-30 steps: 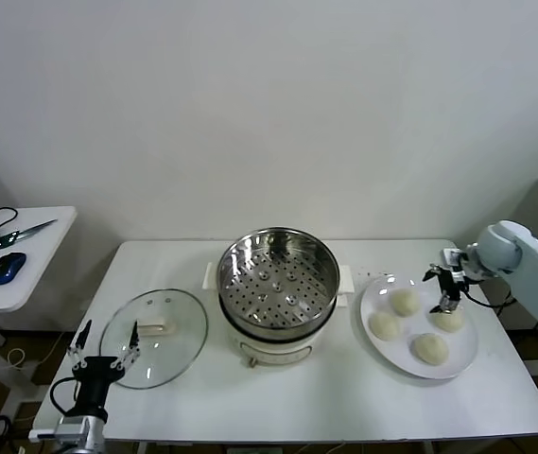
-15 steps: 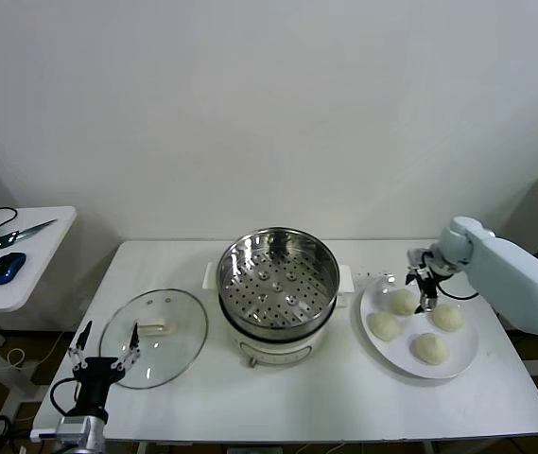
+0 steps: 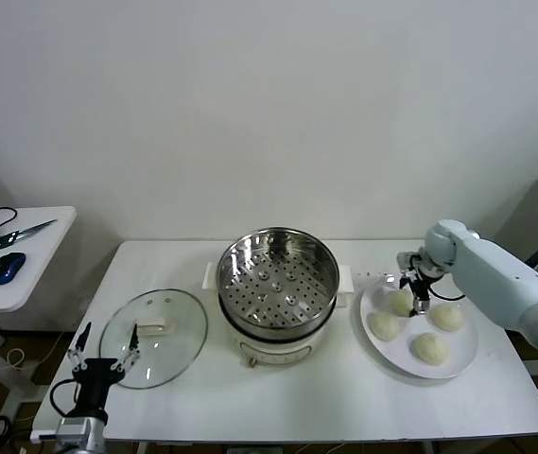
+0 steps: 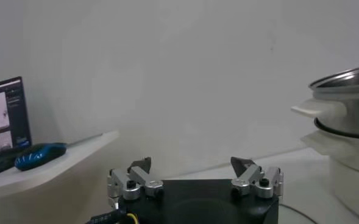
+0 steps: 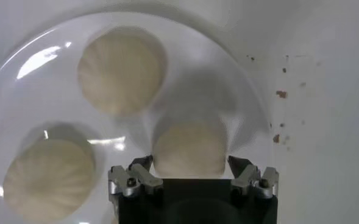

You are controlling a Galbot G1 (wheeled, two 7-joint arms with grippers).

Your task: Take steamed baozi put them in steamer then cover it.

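Note:
Four cream-white baozi lie on a white plate (image 3: 462, 364) at the table's right. My right gripper (image 3: 410, 289) hangs open just above the plate's far-left baozi (image 3: 400, 303); in the right wrist view that baozi (image 5: 188, 150) sits between the open fingers, and two others (image 5: 122, 70) (image 5: 48, 178) lie beyond. The other baozi are at the plate's left (image 3: 384, 326), right (image 3: 448, 318) and front (image 3: 429, 348). The steel steamer (image 3: 276, 279) stands open and empty mid-table. The glass cover (image 3: 155, 336) lies flat to its left. My left gripper (image 3: 104, 352) is open and empty at the cover's near-left edge.
A small side table (image 3: 13, 251) at the far left holds a blue mouse (image 3: 7, 267), scissors and cables. The white wall rises behind the table. In the left wrist view the steamer's side (image 4: 344, 122) is to one side, with the mouse (image 4: 39, 155) and a screen to the other.
My right gripper has moved left across the plate, from over the right baozi to over the far-left one. The left arm has not moved.

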